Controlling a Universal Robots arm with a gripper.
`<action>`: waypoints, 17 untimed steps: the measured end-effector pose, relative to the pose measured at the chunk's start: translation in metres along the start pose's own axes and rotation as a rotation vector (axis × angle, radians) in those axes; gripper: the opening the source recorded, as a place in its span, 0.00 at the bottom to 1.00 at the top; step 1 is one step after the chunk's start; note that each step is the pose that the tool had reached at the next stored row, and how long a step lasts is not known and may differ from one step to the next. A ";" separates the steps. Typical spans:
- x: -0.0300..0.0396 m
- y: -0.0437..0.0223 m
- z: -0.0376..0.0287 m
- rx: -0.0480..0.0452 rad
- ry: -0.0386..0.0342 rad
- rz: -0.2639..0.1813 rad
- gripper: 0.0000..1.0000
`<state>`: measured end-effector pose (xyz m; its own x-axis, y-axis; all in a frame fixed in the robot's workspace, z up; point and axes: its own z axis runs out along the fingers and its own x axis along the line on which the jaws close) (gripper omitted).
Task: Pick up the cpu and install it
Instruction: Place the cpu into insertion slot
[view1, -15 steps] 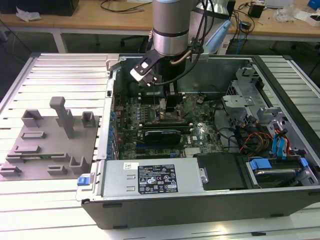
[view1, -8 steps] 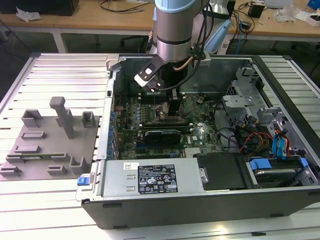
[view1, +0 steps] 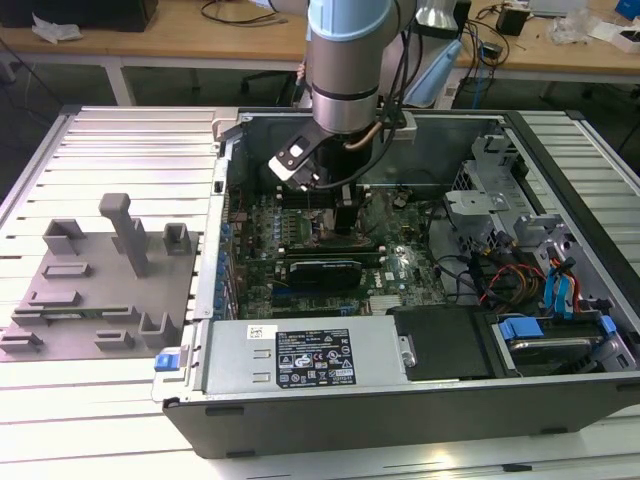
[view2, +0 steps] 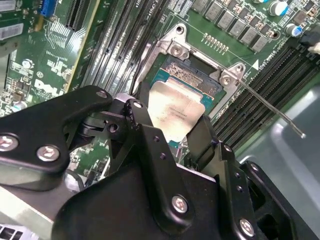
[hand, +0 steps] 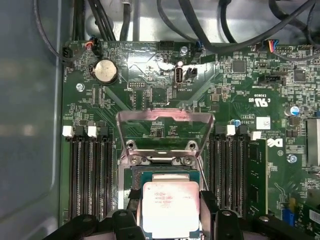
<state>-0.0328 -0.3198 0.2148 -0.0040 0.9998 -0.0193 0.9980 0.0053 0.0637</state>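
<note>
The cpu (view2: 177, 110) is a pale silvery square chip. It sits low over the open socket (view2: 192, 75) on the green motherboard, and whether it rests in the socket cannot be told. My gripper (view2: 171, 120) is shut on the cpu, with a black finger (view2: 137, 112) on one edge and another against the opposite edge. The first wrist view shows the cpu (hand: 170, 207) between the fingers (hand: 131, 222), just short of the raised metal load plate (hand: 165, 127). In the exterior view the gripper (view1: 345, 225) reaches down into the open computer case (view1: 400, 415).
The thin socket lever (view2: 270, 107) sticks out beside the socket. Memory slots (hand: 90, 175) flank it on both sides. A long black expansion card (view1: 322, 270) lies nearby, with the power supply (view1: 300, 355), cables and drive cage (view1: 490, 210) around. A grey fixture (view1: 100, 280) stands outside the case at the exterior view's left.
</note>
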 end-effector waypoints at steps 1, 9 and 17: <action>0.0000 -0.0002 0.0009 0.0000 0.0000 0.000 0.55; 0.0050 -0.0021 0.0094 0.0000 0.0013 0.000 0.55; 0.0084 -0.0046 0.0191 0.0007 0.0004 0.003 0.55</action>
<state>-0.0363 -0.3118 0.1953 -0.0010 0.9998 -0.0187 0.9980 0.0022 0.0631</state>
